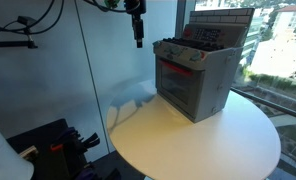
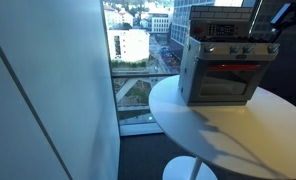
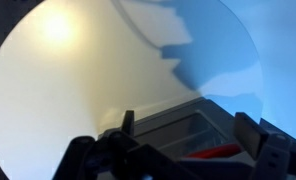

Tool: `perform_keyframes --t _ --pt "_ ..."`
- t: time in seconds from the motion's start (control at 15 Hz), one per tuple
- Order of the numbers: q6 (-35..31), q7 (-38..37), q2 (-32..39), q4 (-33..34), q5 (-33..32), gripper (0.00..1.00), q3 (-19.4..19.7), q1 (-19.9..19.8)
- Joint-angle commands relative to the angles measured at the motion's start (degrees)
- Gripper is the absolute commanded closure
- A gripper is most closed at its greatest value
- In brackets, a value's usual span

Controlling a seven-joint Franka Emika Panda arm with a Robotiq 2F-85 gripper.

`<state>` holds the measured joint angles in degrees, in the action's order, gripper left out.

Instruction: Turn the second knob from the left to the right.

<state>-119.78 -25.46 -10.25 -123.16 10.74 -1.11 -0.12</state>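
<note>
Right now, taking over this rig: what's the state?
Gripper: open, empty, in the air above and to the side of the toy oven, touching nothing.
Toy oven: upright on the round white table, knob row across its top front; knob settings too small to read.
Done: no knob contacted yet.
Left: reach the second knob from the left, grip it, turn it right.

A round white table (image 1: 203, 140) fills the lower part of both exterior views and stands on a pedestal base (image 2: 188, 171). Beyond the window (image 2: 138, 85), city buildings (image 2: 133, 45) show in daylight. Dark equipment (image 1: 58, 145), possibly a case with red parts, sits low beside the table. Black cables (image 1: 28, 25) hang above it.
</note>
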Motion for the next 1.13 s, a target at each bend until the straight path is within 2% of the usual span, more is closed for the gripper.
perform_keyframes --t 0.0,0.53,1.07 --pt "6.6 1.43 -2.21 0.85 -2.34 0.0 -0.06 -0.66" --pt "12.31 1.84 -7.22 -0.41 -6.11 0.0 -0.53 -0.89" --pt "12.37 1.33 -6.89 -0.59 -5.57 0.0 -0.74 -0.84"
